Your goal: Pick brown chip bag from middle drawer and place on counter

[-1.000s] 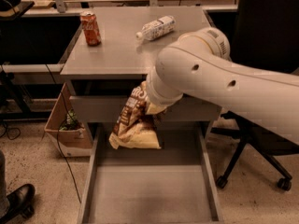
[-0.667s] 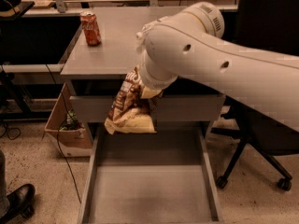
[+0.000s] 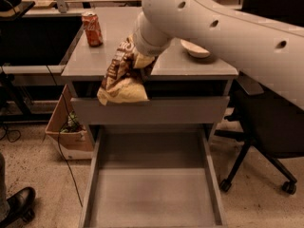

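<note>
The tool is clamped on the top of the brown chip bag, which dangles right at the front edge of the table. The middle drawer sits pulled out below, and a red can stands on the table's back left.

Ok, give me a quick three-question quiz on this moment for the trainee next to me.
1. True or false: the brown chip bag lies on the floor of the middle drawer.
2. Where is the claw? A) down in the drawer B) over the front edge of the counter, gripping the bag's top C) out of view
3. Fill in: the red can stands on the counter towards the picture's ____ side.
Key: 1 false; 2 B; 3 left.
</note>
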### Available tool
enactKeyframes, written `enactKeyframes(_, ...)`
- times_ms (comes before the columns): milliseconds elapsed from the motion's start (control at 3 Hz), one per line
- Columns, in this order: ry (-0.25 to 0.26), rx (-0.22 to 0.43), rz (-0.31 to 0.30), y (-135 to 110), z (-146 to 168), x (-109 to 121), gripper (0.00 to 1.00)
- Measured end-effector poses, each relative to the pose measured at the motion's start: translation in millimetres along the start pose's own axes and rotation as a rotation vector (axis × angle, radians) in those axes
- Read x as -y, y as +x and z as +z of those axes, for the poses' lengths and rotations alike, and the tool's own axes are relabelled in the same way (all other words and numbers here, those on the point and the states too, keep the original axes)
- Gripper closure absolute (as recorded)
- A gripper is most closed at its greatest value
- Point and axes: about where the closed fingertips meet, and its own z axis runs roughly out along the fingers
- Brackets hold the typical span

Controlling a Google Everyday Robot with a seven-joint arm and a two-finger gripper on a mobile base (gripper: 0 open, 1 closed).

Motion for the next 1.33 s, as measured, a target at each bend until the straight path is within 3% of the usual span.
enactKeyframes(667,0.072,0.091,-0.048,-0.7,23.0,81.0,1.00)
enactKeyframes(1333,0.180,0.175,-0.100,16.9,87.1,102.0,1.00)
